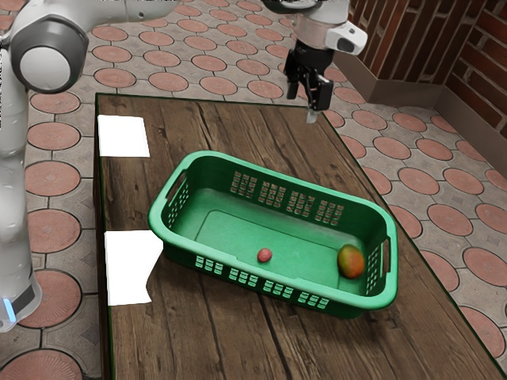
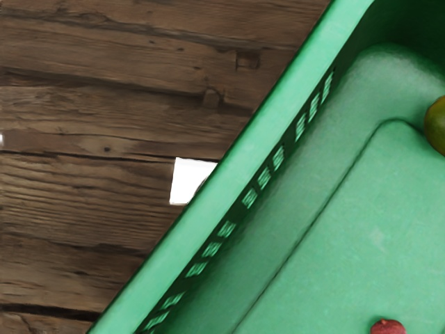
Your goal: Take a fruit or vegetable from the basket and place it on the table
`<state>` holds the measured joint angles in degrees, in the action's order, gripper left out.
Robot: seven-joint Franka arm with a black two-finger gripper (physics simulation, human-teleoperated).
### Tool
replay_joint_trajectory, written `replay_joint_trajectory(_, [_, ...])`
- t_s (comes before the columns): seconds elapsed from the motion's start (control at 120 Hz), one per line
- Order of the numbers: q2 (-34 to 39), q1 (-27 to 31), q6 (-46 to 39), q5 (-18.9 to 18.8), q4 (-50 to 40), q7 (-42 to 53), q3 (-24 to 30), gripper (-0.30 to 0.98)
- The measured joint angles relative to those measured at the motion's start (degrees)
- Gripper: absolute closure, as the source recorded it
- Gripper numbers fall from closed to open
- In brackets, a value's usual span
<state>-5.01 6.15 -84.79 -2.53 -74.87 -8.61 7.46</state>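
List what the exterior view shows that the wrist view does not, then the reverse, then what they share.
Exterior view: the gripper, the arm, the tiled floor and the brick wall.

Wrist view: a downward look past one long rim, with a small white patch beside it; I cannot match that patch to the exterior view's.

Both: the green basket, the mango-like fruit and small red fruit inside it, and the wooden table.
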Motion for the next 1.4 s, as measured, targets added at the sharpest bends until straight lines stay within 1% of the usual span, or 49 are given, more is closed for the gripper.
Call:
replay_joint_trajectory(0.242, [-1.05, 0.51, 0.15, -0.06, 0.05, 0.39, 0.13, 0.00])
replay_joint_trajectory(0.358, [-1.71, -0.10, -0.09, 0.08, -0.55, 1.83, 2.88, 0.00])
replay_joint_trajectory(0.408, [-1.71, -0.56, -1.02, 0.01, -2.14, 2.63, 4.19, 0.00])
replay_joint_trajectory(0.592, [-1.10, -0.84, -7.19, 0.02, -10.57, 6.57, 10.25, 0.00])
replay_joint_trajectory(0.758, [-0.56, -1.14, -17.15, 0.54, -18.12, 9.89, 11.89, 0.01])
replay_joint_trajectory(0.892, [-1.74, -0.66, -24.95, 0.93, -19.26, 11.89, 13.46, 0.00])
replay_joint_trajectory(1.0, [-2.49, -1.11, -29.50, 1.05, -20.73, 13.21, 14.42, 0.01])
replay_joint_trajectory(1.15, [-2.86, -0.94, -33.24, 1.10, -22.22, 14.69, 14.59, 0.01])
replay_joint_trajectory(1.225, [-3.11, -0.82, -34.83, 1.01, -24.45, 15.35, 14.55, 0.01])
replay_joint_trajectory(1.4, [-4.14, -0.82, -38.53, -0.57, -25.97, 16.64, 14.51, 0.01])
